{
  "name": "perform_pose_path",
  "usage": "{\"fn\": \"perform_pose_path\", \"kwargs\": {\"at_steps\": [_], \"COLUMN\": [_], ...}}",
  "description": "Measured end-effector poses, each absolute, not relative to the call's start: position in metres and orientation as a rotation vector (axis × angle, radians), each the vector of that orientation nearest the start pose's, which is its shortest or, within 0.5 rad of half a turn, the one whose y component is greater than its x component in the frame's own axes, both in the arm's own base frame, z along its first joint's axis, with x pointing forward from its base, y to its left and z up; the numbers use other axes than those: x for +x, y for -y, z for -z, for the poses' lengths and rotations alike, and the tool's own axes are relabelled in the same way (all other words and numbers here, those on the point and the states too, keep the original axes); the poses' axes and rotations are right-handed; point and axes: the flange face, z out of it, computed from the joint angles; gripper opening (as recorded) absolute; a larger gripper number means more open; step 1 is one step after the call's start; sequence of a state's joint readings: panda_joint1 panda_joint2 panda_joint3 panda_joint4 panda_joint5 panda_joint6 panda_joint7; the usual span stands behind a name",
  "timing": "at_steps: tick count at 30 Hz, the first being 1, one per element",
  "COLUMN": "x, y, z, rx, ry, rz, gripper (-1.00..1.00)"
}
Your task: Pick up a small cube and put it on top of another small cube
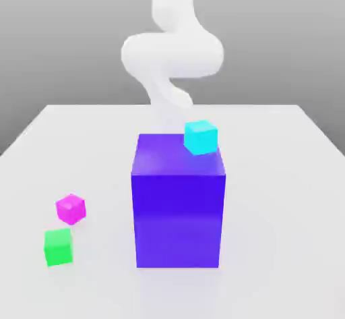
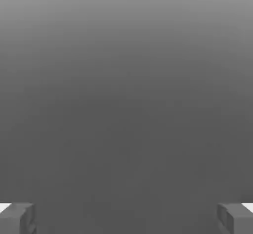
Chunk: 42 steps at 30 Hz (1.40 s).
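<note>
Green cube (image 1: 58,247) nearest; small cube (image 1: 71,208) just behind, gripper (image 2: 126,218) open, apart.

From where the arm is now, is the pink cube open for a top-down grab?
Probably yes: the pink cube sits apart from the green cube and the big blue block, nothing over it.

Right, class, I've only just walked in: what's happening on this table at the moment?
Nothing is being handled yet. The white arm is raised behind the big blue-purple block, and the gripper is open and empty. The pink cube sits on the table beside the green cube. The cyan cube appears perched at the block's top corner.
</note>
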State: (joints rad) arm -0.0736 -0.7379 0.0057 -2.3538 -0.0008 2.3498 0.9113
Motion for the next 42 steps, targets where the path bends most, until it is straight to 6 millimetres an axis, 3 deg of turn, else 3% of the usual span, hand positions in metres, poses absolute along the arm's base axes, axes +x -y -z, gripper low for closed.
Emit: {"fn": "perform_pose_path", "kwargs": {"at_steps": [3, 6, 12, 19, 26, 29, 35, 36, 42], "x": [0.394, 0.405, 0.394, 0.334, 0.244, 0.221, 0.220, 0.220, 0.220], "y": [0.060, 0.096, 0.166, 0.226, 0.244, 0.246, 0.243, 0.243, 0.242], "z": [-0.610, -0.554, -0.441, -0.318, -0.214, -0.184, -0.136, -0.129, -0.126], "rx": [-2.264, -2.124, -1.749, -1.166, -0.460, -0.273, -0.264, -0.264, -0.264], "ry": [-1.554, -1.822, -2.312, -2.775, -3.081, -3.127, -3.131, -3.131, -3.130], "rz": [0.841, 0.740, 0.538, 0.300, 0.060, 0.008, 0.002, 0.001, 0.003], "gripper": [0.00, 0.00, 0.00, 0.00, 0.00, 0.00, 0.00, -1.00, -1.00]}}
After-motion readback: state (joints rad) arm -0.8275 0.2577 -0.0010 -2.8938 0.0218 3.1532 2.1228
